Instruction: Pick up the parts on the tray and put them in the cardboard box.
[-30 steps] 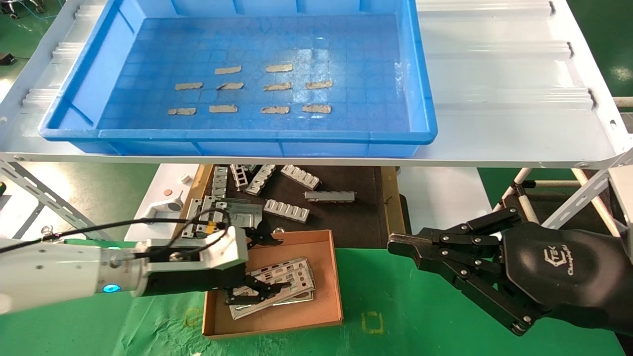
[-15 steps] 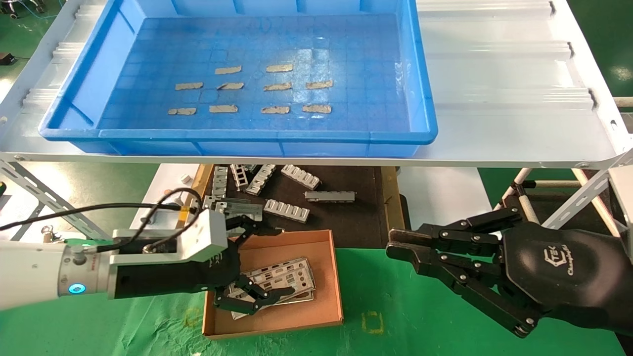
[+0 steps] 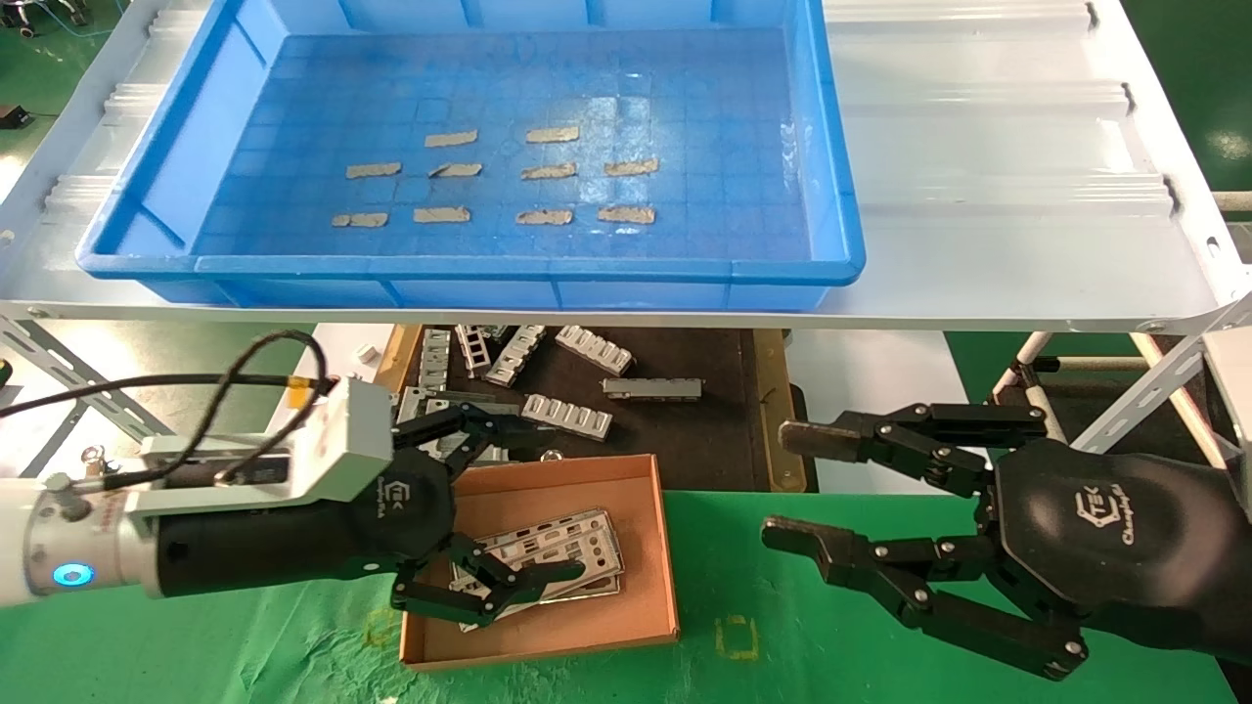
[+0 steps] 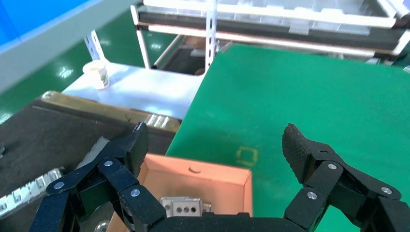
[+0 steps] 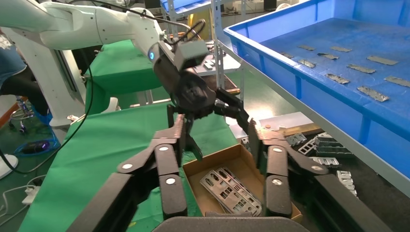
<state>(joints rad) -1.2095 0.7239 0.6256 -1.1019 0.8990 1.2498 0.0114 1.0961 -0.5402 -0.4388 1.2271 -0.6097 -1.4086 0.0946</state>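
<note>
Parts [image 3: 548, 562] lie stacked in cardboard box [image 3: 626, 548]; tray [image 3: 147, 264] has none. Left tool [image 3: 528, 504] spread over box, right tool [image 3: 797, 484] spread, empty. We'd judge plates thin, stiff, slick: pinch the long edges.

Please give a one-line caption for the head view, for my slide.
Left gripper open over plates in cardboard box; right gripper open beside.

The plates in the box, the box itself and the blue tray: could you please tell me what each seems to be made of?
The plates look like thin bare sheet metal: silvery, slightly shiny, with punched cut-outs. The box looks like plain brown cardboard, matte with thin folded walls. The tray looks like moulded plastic: glossy bright blue, with a gridded floor and rounded rim.
</note>
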